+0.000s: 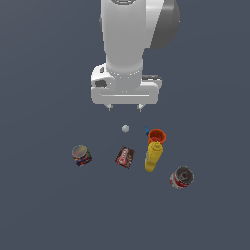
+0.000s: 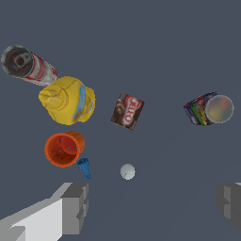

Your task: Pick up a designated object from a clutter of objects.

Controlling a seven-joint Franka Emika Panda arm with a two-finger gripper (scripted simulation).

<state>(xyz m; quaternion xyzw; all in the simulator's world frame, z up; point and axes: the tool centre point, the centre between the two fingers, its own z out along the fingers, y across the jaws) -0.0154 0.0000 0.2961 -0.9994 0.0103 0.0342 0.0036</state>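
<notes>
The small orange-red tapered cup (image 1: 157,136) stands upright on the dark grey floor (image 1: 44,210), hollow mouth up, thick rim plain in the wrist view (image 2: 63,149). It sits inside the clutter, toward the exterior view's right. The yellow mustard bottle (image 1: 153,156) is just beside it and overlaps its rim in the exterior view; the wrist view shows a narrow gap between them (image 2: 68,100). A tiny blue piece (image 1: 147,131) lies against the cup's other side, too small to identify (image 2: 84,167).

A small grey ball (image 1: 125,128) rests apart, toward the exterior view's left of the cup, with open floor around it. Nearer the camera lies a dark red box (image 1: 125,157), label up, lettering blurred. The red-and-white can (image 1: 181,177) stands upright, well apart on the exterior view's right. The multicoloured can (image 1: 81,155) stands alone on the exterior view's left.

The white gripper (image 1: 124,108) hangs above the clutter, touching nothing. Its fingers (image 2: 75,207) are spread wide and empty, each cut off by the wrist picture's edge. The arm above is cropped at the exterior frame's top. Bare floor extends all round the group.
</notes>
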